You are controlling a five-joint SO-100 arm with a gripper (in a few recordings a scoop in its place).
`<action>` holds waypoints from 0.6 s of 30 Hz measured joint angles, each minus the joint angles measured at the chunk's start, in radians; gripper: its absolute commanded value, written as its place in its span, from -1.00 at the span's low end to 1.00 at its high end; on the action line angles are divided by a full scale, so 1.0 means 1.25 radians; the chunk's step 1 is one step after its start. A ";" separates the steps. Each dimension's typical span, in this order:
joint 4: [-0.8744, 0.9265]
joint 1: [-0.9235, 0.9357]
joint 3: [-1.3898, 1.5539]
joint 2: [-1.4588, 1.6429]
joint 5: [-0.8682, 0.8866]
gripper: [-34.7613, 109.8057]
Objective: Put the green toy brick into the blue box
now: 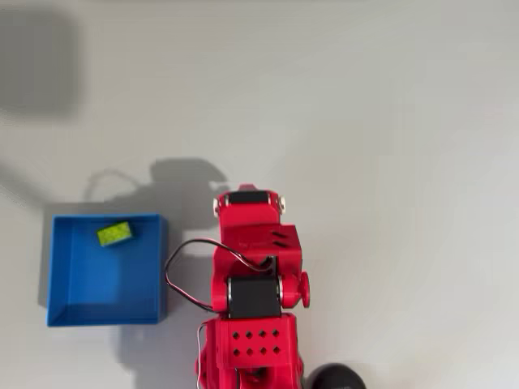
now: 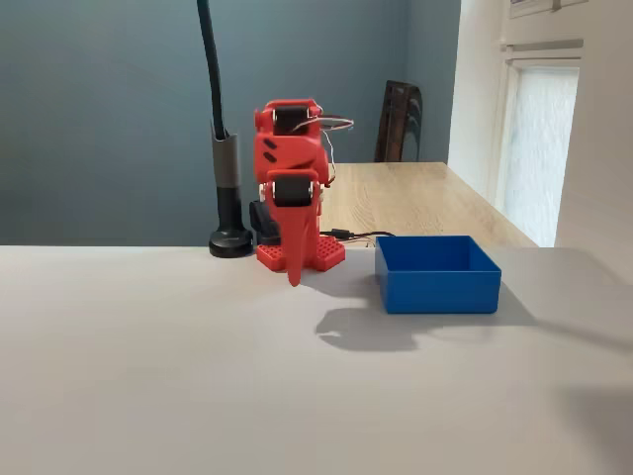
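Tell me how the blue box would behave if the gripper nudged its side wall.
The blue box would probably slide rather than tip: in the fixed view its walls are low and its base wide. It looks like thin plastic on a smooth table, so likely light and easily shifted. The green toy brick lying loose inside might skid across the flat bottom.

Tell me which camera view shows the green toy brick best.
The overhead view. It looks straight down into the blue box, so the green toy brick is plain to see, lying on the floor near the box's top edge in the picture. In the fixed view the box's near wall hides its floor.
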 measured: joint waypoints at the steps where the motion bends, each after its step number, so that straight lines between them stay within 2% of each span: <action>1: 0.000 0.001 0.031 0.029 -0.002 -0.52; 6: -0.013 0.002 0.162 0.141 -0.025 -0.52; 18: -0.012 0.002 0.209 0.231 -0.028 -0.52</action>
